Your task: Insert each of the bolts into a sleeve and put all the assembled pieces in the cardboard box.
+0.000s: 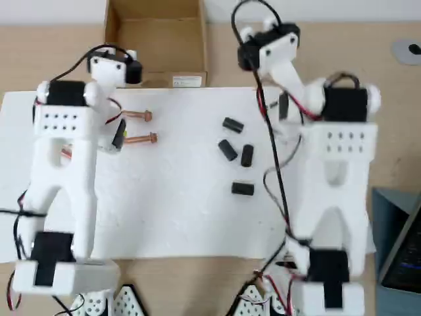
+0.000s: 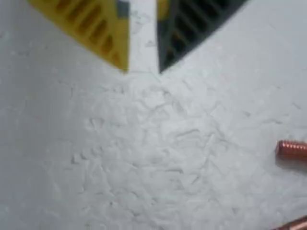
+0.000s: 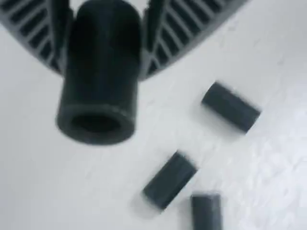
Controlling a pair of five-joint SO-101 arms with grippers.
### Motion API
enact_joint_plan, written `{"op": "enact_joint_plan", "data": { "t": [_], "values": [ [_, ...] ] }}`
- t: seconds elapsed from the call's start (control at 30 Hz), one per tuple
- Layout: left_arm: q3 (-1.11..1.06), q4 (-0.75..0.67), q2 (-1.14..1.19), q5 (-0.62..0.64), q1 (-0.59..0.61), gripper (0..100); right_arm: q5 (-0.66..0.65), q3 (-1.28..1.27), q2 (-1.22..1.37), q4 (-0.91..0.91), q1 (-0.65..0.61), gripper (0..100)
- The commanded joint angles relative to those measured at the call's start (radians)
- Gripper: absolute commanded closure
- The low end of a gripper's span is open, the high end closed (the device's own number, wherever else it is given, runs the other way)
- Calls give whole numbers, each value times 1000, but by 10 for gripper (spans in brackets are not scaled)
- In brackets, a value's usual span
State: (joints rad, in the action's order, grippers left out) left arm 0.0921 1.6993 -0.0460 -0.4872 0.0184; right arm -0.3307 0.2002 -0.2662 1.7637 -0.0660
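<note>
Right claw (image 3: 104,57) clamped tight on a black cylindrical sleeve (image 3: 96,96), upper right of the overhead frame! Four loose black sleeves (image 1: 233,124) lie mid-frame on the white surface (image 1: 177,217). Left claw (image 2: 142,67) barely parted, empty, beside copper metal bolts (image 1: 139,116) at left. Brown cardboard box (image 1: 156,39) at top.

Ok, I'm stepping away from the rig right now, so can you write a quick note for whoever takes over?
Left gripper: open, empty, low over the white mat, beside the bolts.
Right gripper: shut on a sleeve, held off the mat.
Four loose sleeves lie mid-mat. Two bolts are in plain sight, possibly a third under the left arm.
Cardboard box: nothing inside.
Done: one sleeve in the gripper.
Left: every bolt insertion, then boxing all the pieces.
</note>
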Motion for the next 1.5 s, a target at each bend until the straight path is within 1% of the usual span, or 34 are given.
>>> {"op": "enact_joint_plan", "data": {
  "t": [0.0, 0.13, 0.37, 0.5, 0.63, 0.73, 0.93, 1.07, 1.37, 1.47],
  "values": [
    [126, 5, 82, -97, -11, 950, 11, -134, -162, -5, 22, 987],
    [206, 8, 183, -212, -26, 950, 11, -295, -291, -49, 65, 987],
    [215, 8, 288, -400, -80, 947, 3, -515, -440, -63, 163, 987],
    [227, 2, 351, -470, -89, 884, 3, -593, -503, -80, 188, 987],
    [270, 2, 414, -529, -87, 875, 3, -654, -545, -104, 189, 987],
    [338, 0, 478, -557, -86, 875, 3, -671, -559, -106, 189, 987],
    [519, 0, 604, -560, -86, 875, 3, -671, -559, -103, 189, 987],
    [614, 0, 690, -594, -86, 875, 5, -671, -559, -100, 189, 987],
    [749, 2, 842, -597, -92, 875, 5, -671, -559, -98, 189, 987],
    [796, 2, 908, -617, -91, 875, 5, -671, -559, -98, 189, 987]
  ]
}}
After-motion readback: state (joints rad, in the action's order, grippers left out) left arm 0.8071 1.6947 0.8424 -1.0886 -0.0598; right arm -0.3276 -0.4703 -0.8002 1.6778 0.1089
